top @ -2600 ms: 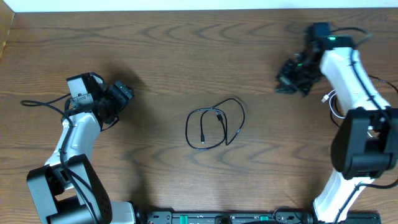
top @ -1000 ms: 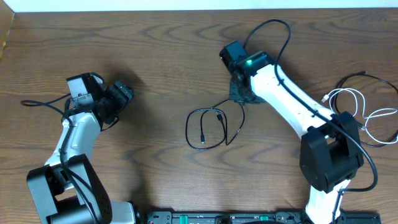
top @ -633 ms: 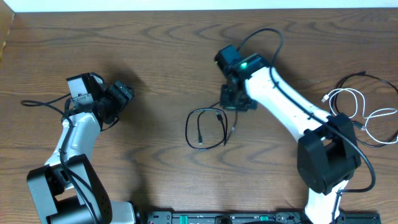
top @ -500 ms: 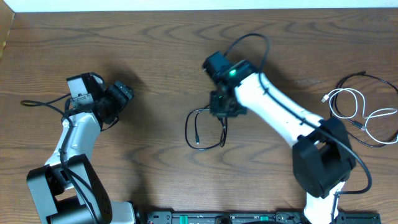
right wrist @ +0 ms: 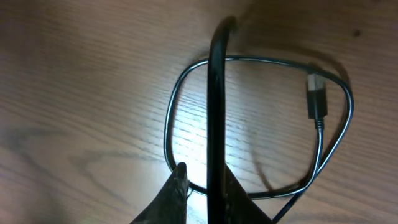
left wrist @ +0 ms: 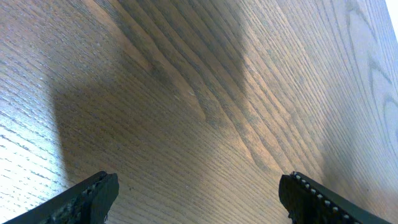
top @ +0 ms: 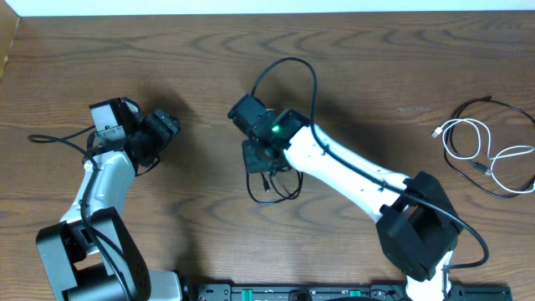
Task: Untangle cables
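Under right tool (top: 261, 160), half-hidden black cable (right wrist: 166, 132)

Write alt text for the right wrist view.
The right gripper pinches a strand of the black cable, which runs straight up the frame. The rest lies looped on the wooden table, plug end at right.

The left arm (top: 104, 180) stands folded at the left side of the surface, elbow bent, its wrist turned toward the middle. The left gripper (left wrist: 199, 180) hangs above the surface with its jaws spread wide and nothing between them. The right arm (top: 351, 171) stretches low from its base at the near right, diagonally across to the centre, wrist pointing down. The right gripper (right wrist: 205, 177) has its fingers (right wrist: 174, 196) drawn nearly together, pinching the black cable (right wrist: 214, 93).
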Tool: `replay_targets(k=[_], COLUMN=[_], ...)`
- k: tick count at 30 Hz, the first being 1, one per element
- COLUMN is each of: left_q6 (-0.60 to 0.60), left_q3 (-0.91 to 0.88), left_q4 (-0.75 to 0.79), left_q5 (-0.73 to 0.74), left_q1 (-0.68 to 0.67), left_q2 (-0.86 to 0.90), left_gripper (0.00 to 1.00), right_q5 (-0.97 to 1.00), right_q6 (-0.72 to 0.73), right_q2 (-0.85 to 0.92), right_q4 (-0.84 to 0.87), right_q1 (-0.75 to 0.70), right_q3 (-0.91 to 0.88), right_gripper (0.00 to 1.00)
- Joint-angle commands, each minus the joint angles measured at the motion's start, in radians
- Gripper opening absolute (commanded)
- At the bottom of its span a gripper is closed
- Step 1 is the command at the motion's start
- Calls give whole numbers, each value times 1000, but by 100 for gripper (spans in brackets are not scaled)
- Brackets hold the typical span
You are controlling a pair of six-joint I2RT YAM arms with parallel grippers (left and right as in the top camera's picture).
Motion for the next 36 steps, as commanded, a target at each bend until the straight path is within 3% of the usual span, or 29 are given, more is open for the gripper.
replay_targets(k=[1, 5, 25, 27, 31, 36], left_q6=[13, 13, 13, 13, 13, 13], left_q3=[0, 0, 0, 0, 0, 0], left_q4=[0, 0, 1, 0, 0, 1], left_q5=[-13, -13, -13, -13, -13, -13], left_q1=[2, 2, 2, 2, 2, 2], left_q2=[-12, -12, -12, -12, -12, -12], left_gripper=[88, 88, 88, 88, 88, 88], right_q5=[98, 114, 197, 197, 197, 50], right_q6=[10, 10, -2, -2, -14, -192], right_q2=[-11, -10, -10, -10, -11, -17], right_q4=[28, 91, 597, 620, 632, 590], right_q1=[32, 62, 88, 88, 81, 55], right_q3=[-11, -29, -394, -407, -405, -336], right_gripper=[8, 1, 3, 17, 59, 79])
